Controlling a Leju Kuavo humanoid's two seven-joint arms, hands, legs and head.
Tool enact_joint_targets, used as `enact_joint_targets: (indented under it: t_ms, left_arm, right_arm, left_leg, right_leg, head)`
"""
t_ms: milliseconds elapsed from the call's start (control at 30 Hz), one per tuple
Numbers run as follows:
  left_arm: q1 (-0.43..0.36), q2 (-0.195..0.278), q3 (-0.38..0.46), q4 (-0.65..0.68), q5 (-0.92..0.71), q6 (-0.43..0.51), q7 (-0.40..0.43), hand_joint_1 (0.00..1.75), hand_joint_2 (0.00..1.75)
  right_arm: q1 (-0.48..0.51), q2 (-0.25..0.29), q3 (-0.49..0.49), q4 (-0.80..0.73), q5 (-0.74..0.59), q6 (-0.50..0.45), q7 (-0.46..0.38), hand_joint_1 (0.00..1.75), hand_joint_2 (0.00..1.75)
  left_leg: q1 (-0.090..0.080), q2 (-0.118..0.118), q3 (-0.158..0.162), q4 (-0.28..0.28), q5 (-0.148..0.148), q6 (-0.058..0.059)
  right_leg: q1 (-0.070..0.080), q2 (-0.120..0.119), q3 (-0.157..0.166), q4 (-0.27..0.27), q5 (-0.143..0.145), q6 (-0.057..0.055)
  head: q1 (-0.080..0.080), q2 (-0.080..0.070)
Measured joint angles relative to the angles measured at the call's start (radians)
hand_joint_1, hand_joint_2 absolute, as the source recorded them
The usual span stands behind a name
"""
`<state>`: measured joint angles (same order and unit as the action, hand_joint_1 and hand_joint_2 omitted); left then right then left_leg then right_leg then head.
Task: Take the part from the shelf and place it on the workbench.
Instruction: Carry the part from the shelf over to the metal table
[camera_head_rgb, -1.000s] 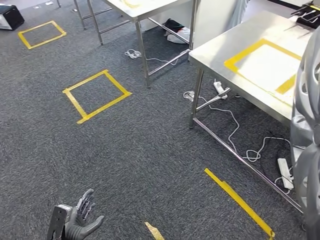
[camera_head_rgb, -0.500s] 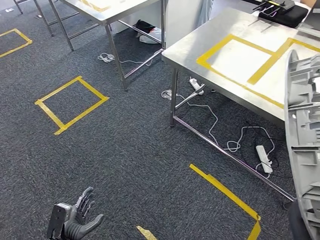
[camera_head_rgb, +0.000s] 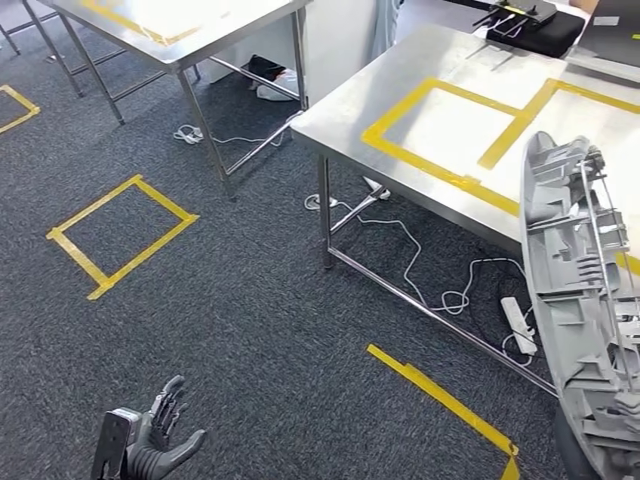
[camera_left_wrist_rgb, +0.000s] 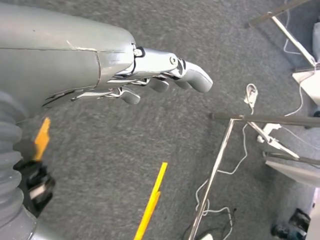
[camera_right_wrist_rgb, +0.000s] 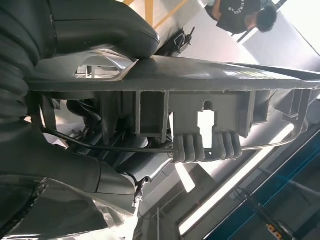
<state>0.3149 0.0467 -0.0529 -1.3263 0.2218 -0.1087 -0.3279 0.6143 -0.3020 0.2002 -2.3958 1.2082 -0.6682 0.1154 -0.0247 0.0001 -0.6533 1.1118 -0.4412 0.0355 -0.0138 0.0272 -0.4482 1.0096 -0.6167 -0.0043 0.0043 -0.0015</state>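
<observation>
The dark grey carpet floor (camera_head_rgb: 249, 330) took up most of the head view. At one o'clock stood the steel counter (camera_head_rgb: 423, 80), its top marked with a yellow tape rectangle (camera_head_rgb: 445, 125); a second steel counter (camera_head_rgb: 189, 20) stood at eleven o'clock, well apart from the first. At three to five o'clock the grey plastic part (camera_head_rgb: 585, 300), a long ribbed moulding with a thin metal rod along it, stood on edge, its upper end overlapping the near edge of the first counter in the picture, off the counter top. In the right wrist view the right hand (camera_right_wrist_rgb: 94, 35) held that part (camera_right_wrist_rgb: 196, 95): the thick thumb lay along its upper rim, and darker fingers (camera_right_wrist_rgb: 203, 147) curled round the rod on the other side. A person in a dark shirt (camera_right_wrist_rgb: 241, 15) showed beyond the part.

A yellow tape square (camera_head_rgb: 121, 235) lay on the floor at nine o'clock, and a yellow tape strip (camera_head_rgb: 438, 395) at five o'clock. White cables and a power strip (camera_head_rgb: 517, 320) lay under the first counter.

At seven o'clock the left hand (camera_head_rgb: 155, 445) hung over the carpet holding nothing, its fingers (camera_left_wrist_rgb: 188, 75) apart and nearly straight.
</observation>
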Motion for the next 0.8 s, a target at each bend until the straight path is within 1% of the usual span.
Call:
enact_joint_targets:
  t_ms: [33, 67, 100, 133, 167, 200, 233, 267, 300, 333, 367, 400, 433, 467, 500, 533, 567, 600, 633, 667, 700, 733, 767, 800]
  left_arm:
    - [-0.001, 0.000, 0.004, 0.000, -0.001, -0.001, 0.001, 0.00, 1.75]
    - [-0.001, -0.001, 0.007, 0.001, -0.002, -0.002, 0.002, 0.00, 1.75]
    - [-0.002, -0.002, 0.010, 0.001, -0.004, -0.004, 0.002, 0.00, 1.75]
    - [-0.002, -0.004, 0.011, 0.001, -0.005, -0.005, 0.002, 0.00, 1.75]
    - [-0.002, -0.007, 0.011, 0.002, -0.007, -0.006, 0.002, 0.00, 1.75]
    - [-0.002, -0.009, 0.011, 0.002, -0.008, -0.008, 0.002, 0.00, 1.75]
    - [-0.002, -0.012, 0.012, 0.002, -0.010, -0.009, 0.002, 0.00, 1.75]
    - [-0.004, -0.014, 0.012, 0.003, -0.011, -0.010, 0.002, 0.00, 1.75]
    - [-0.005, -0.016, 0.012, 0.004, -0.012, -0.012, 0.002, 0.00, 1.75]
    - [-0.005, -0.018, 0.012, 0.005, -0.013, -0.014, 0.002, 0.00, 1.75]
    - [-0.005, -0.020, 0.013, 0.005, -0.014, -0.016, 0.002, 0.00, 1.75]
    - [-0.005, -0.021, 0.012, 0.006, -0.015, -0.018, 0.003, 0.00, 1.75]
    - [-0.005, -0.023, 0.013, 0.008, -0.017, -0.020, 0.003, 0.00, 1.75]
    - [-0.004, -0.023, 0.013, 0.010, -0.019, -0.021, 0.003, 0.00, 1.75]
    - [-0.003, -0.023, 0.014, 0.011, -0.020, -0.021, 0.003, 0.00, 1.75]
    - [-0.003, -0.023, 0.016, 0.013, -0.020, -0.022, 0.004, 0.00, 1.75]
    - [-0.004, -0.022, 0.018, 0.014, -0.021, -0.022, 0.004, 0.00, 1.75]
    - [-0.006, -0.022, 0.019, 0.014, -0.021, -0.023, 0.004, 0.00, 1.75]
    - [-0.010, -0.022, 0.020, 0.014, -0.022, -0.024, 0.004, 0.00, 1.75]
    - [-0.014, -0.023, 0.020, 0.014, -0.022, -0.024, 0.004, 0.00, 1.75]
    - [-0.018, -0.025, 0.019, 0.014, -0.022, -0.025, 0.004, 0.00, 1.75]
    - [-0.019, -0.026, 0.019, 0.015, -0.022, -0.025, 0.004, 0.00, 1.75]
    - [-0.018, -0.027, 0.019, 0.015, -0.023, -0.025, 0.004, 0.00, 1.75]
    - [-0.015, -0.027, 0.020, 0.016, -0.022, -0.026, 0.004, 0.00, 1.75]
  right_arm:
    - [0.000, -0.008, 0.004, 0.000, 0.008, 0.000, 0.010, 1.75, 1.75]
    - [0.001, -0.016, 0.008, 0.000, 0.017, 0.000, 0.019, 1.75, 1.75]
    - [0.002, -0.024, 0.011, 0.000, 0.025, 0.000, 0.030, 1.75, 1.75]
    - [0.002, -0.032, 0.015, 0.000, 0.033, 0.000, 0.039, 1.75, 1.75]
    - [0.002, -0.040, 0.018, 0.000, 0.039, 0.000, 0.047, 1.75, 1.75]
    - [0.000, -0.048, 0.022, 0.000, 0.044, 0.000, 0.051, 1.75, 1.75]
    - [-0.002, -0.055, 0.025, 0.000, 0.047, 0.000, 0.055, 1.75, 1.75]
    - [-0.004, -0.061, 0.028, -0.001, 0.050, 0.000, 0.059, 1.75, 1.75]
    - [-0.004, -0.065, 0.031, -0.001, 0.053, 0.000, 0.064, 1.75, 1.75]
    - [-0.004, -0.069, 0.035, -0.001, 0.056, 0.000, 0.070, 1.75, 1.75]
    - [-0.004, -0.072, 0.039, -0.001, 0.059, 0.000, 0.078, 1.75, 1.75]
    - [-0.004, -0.074, 0.042, 0.000, 0.062, 0.000, 0.083, 1.75, 1.75]
    - [-0.004, -0.075, 0.046, 0.000, 0.066, 0.000, 0.087, 1.75, 1.75]
    - [-0.004, -0.075, 0.049, 0.000, 0.070, 0.000, 0.090, 1.75, 1.75]
    - [-0.007, -0.076, 0.052, 0.001, 0.073, 0.000, 0.091, 1.75, 1.75]
    - [-0.010, -0.076, 0.055, 0.000, 0.075, 0.000, 0.091, 1.75, 1.75]
    - [-0.012, -0.077, 0.057, -0.001, 0.076, 0.000, 0.092, 1.75, 1.75]
    - [-0.013, -0.077, 0.059, -0.003, 0.076, 0.000, 0.094, 1.75, 1.75]
    - [-0.010, -0.077, 0.060, -0.007, 0.076, 0.000, 0.095, 1.75, 1.75]
    - [-0.008, -0.078, 0.061, -0.010, 0.077, 0.000, 0.096, 1.75, 1.75]
    - [-0.008, -0.078, 0.063, -0.012, 0.077, 0.000, 0.096, 1.75, 1.75]
    - [-0.008, -0.078, 0.064, -0.013, 0.078, 0.000, 0.096, 1.75, 1.75]
    - [-0.009, -0.078, 0.065, -0.014, 0.079, 0.000, 0.096, 1.75, 1.75]
    - [-0.009, -0.078, 0.066, -0.014, 0.079, 0.000, 0.096, 1.75, 1.75]
  left_leg:
    - [-0.006, -0.001, 0.014, -0.033, -0.002, 0.008]
    - [-0.008, -0.001, 0.026, -0.050, -0.017, 0.014]
    - [-0.009, -0.001, 0.040, -0.072, -0.024, 0.018]
    - [-0.006, -0.001, 0.058, -0.093, -0.029, 0.020]
    - [-0.003, -0.002, 0.080, -0.114, -0.031, 0.021]
    - [0.001, -0.002, 0.106, -0.134, -0.033, 0.021]
    - [0.004, -0.002, 0.131, -0.151, -0.038, 0.020]
    - [0.005, -0.001, 0.152, -0.164, -0.045, 0.019]
    - [0.007, 0.002, 0.174, -0.173, -0.056, 0.018]
    - [0.008, 0.005, 0.198, -0.180, -0.070, 0.015]
    - [0.010, 0.008, 0.225, -0.186, -0.088, 0.012]
    - [0.013, 0.013, 0.253, -0.189, -0.108, 0.009]
    - [0.016, 0.019, 0.282, -0.190, -0.131, 0.004]
    - [0.016, 0.027, 0.311, -0.190, -0.157, -0.001]
    - [0.015, 0.035, 0.336, -0.189, -0.185, -0.007]
    - [0.014, 0.046, 0.357, -0.190, -0.209, -0.014]
    - [0.013, 0.054, 0.377, -0.191, -0.226, -0.021]
    - [0.015, 0.061, 0.384, -0.181, -0.229, -0.027]
    - [0.019, 0.063, 0.374, -0.148, -0.214, -0.032]
    - [0.023, 0.054, 0.347, -0.086, -0.187, -0.036]
    - [0.026, 0.041, 0.296, -0.002, -0.162, -0.040]
    - [0.028, 0.027, 0.236, 0.085, -0.154, -0.043]
    - [0.029, 0.016, 0.176, 0.154, -0.171, -0.046]
    - [0.030, 0.011, 0.121, 0.196, -0.213, -0.048]
  right_leg:
    - [-0.002, 0.002, 0.009, -0.008, -0.006, 0.005]
    - [-0.003, 0.004, 0.019, -0.013, -0.004, 0.012]
    - [-0.003, 0.004, 0.028, -0.016, 0.003, 0.019]
    - [-0.004, 0.001, 0.032, -0.010, 0.012, 0.025]
    - [-0.003, -0.004, 0.026, 0.015, 0.026, 0.029]
    - [-0.002, -0.008, 0.000, 0.058, 0.035, 0.032]
    - [-0.001, -0.012, -0.039, 0.114, 0.036, 0.033]
    - [0.000, -0.014, -0.087, 0.172, 0.025, 0.035]
    - [0.000, -0.015, -0.137, 0.216, -0.005, 0.038]
    - [-0.001, -0.015, -0.179, 0.236, -0.046, 0.041]
    - [-0.003, -0.017, -0.212, 0.234, -0.084, 0.045]
    - [-0.005, -0.021, -0.235, 0.211, -0.103, 0.049]
    - [-0.007, -0.031, -0.252, 0.170, -0.078, 0.053]
    - [-0.010, -0.055, -0.262, 0.126, 0.002, 0.058]
    - [-0.011, -0.082, -0.268, 0.094, 0.079, 0.055]
    - [-0.008, -0.100, -0.267, 0.074, 0.146, 0.048]
    - [-0.006, -0.106, -0.263, 0.071, 0.182, 0.037]
    - [-0.003, -0.096, -0.256, 0.075, 0.170, 0.025]
    - [-0.003, -0.078, -0.244, 0.076, 0.161, 0.017]
    - [-0.004, -0.064, -0.232, 0.074, 0.150, 0.009]
    - [-0.004, -0.052, -0.215, 0.069, 0.139, 0.004]
    - [-0.005, -0.039, -0.195, 0.062, 0.126, -0.001]
    - [-0.006, -0.026, -0.171, 0.053, 0.112, -0.004]
    - [-0.007, -0.012, -0.144, 0.043, 0.098, -0.005]
  head:
    - [-0.001, 0.000]
    - [-0.002, 0.000]
    - [-0.004, 0.000]
    - [-0.005, 0.000]
    - [-0.003, 0.000]
    - [-0.001, 0.000]
    - [0.000, 0.000]
    - [0.002, 0.000]
    - [0.002, 0.000]
    - [0.002, 0.000]
    - [0.003, 0.000]
    - [0.003, 0.000]
    - [0.003, 0.000]
    - [0.004, 0.000]
    - [0.005, 0.000]
    - [0.002, 0.000]
    - [0.001, 0.000]
    - [-0.003, 0.000]
    - [-0.005, 0.000]
    - [-0.006, 0.000]
    - [-0.008, 0.000]
    - [-0.009, 0.000]
    - [-0.009, 0.000]
    - [-0.010, 0.000]
